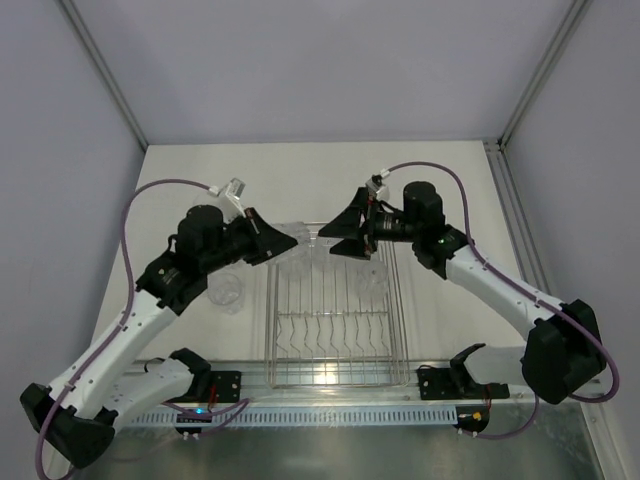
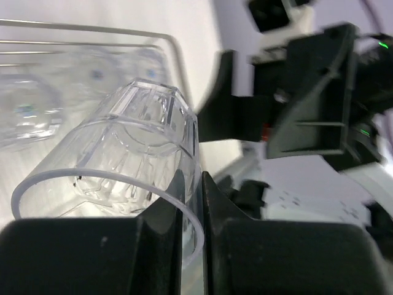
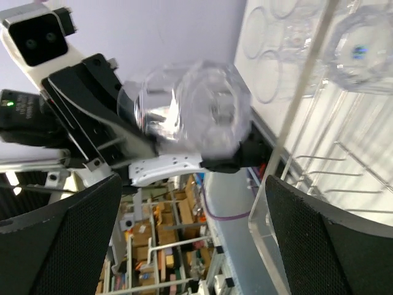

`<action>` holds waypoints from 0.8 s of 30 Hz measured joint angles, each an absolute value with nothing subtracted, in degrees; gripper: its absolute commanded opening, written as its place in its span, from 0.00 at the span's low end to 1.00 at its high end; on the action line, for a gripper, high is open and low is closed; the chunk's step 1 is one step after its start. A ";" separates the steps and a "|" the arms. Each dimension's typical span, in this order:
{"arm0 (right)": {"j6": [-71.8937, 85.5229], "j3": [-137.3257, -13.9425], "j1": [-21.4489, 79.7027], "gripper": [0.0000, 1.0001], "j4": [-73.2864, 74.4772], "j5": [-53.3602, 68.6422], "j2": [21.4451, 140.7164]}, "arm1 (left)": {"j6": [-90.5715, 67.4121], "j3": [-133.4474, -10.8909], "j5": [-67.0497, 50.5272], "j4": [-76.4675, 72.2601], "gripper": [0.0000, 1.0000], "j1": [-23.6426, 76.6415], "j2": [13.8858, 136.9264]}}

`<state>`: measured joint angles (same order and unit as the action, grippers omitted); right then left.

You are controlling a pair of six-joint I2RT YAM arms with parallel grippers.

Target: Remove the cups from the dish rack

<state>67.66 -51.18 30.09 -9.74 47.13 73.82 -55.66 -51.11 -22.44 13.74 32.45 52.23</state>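
Left claw clenched on rim of cup, right claw released, spread wide.

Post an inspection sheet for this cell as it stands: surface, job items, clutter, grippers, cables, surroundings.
Surface: white table, with the rack near the arm bases.
Job's things: wire dish rack with clear cups in the rack toward its far end; cups on the table left of it; one held cup in the air near the rack's far left corner.
Clutter: nothing seen.
Grippers: left gripper shut on the held cup's wall; right gripper open, facing that cup, not touching it.
Cables: left purple cable and right purple cable loop above the arms, off the rack.
Surroundings: white enclosure walls, metal frame posts; shelves of boxes beyond.
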 measured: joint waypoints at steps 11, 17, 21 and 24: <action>34.44 -70.91 30.30 1.00 32.40 24.45 72.71 | -44.91 -63.44 8.23 49.32 0.00 18.22 62.72; 22.83 -71.77 35.18 1.00 46.19 9.10 73.01 | -39.46 -63.51 11.73 52.60 0.00 9.39 68.10; 19.86 -69.17 38.54 1.00 49.34 2.52 73.97 | -36.42 -66.35 12.23 52.60 0.00 5.89 71.66; 18.48 -68.16 40.05 1.00 50.37 -0.80 75.55 | -34.68 -70.11 12.19 51.92 0.00 4.10 73.78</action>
<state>18.48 -68.16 40.05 50.37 -0.80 75.55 -34.68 -70.11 12.19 51.92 4.10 73.78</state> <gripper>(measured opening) 0.996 0.086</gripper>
